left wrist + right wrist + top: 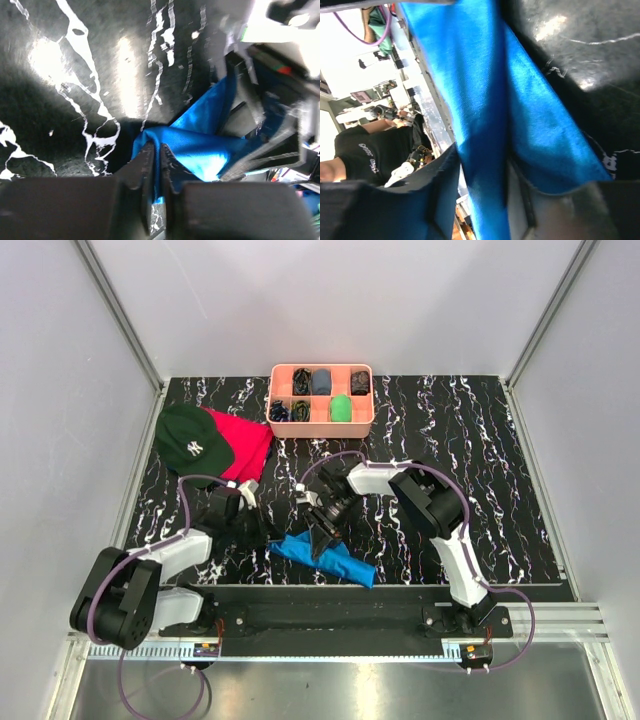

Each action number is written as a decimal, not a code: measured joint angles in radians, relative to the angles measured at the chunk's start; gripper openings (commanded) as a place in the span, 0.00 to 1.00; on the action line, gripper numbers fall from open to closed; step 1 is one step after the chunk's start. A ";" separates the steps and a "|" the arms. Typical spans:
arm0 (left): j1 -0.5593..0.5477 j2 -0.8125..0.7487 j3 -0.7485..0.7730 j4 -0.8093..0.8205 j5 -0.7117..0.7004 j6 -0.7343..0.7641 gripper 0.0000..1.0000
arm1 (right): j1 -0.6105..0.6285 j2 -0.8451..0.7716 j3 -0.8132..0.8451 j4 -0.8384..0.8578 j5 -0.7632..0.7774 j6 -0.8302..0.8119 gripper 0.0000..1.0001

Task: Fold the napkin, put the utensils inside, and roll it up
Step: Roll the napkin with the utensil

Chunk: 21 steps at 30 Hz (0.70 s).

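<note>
— Where is the napkin (325, 558) lying?
— Near the worktop's (480, 460) near edge, bunched.
— The end effectors?
— The left end effector (156, 150) is pinching it shut. The napkin is running between the right end effector's (485, 165) fingers; I cannot tell if it is gripping.

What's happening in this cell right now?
Both arms are on the napkin near the front edge of the table. The left end effector is pinched shut on an edge of it. The cloth also runs between the fingers of the right end effector, though whether that one is gripping is unclear. The napkin is bunched, not folded, and no utensils are visible.
</note>
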 measured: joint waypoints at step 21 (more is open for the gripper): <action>0.000 0.149 0.083 -0.028 0.025 -0.002 0.00 | 0.085 -0.452 -0.201 0.242 0.584 -0.017 0.85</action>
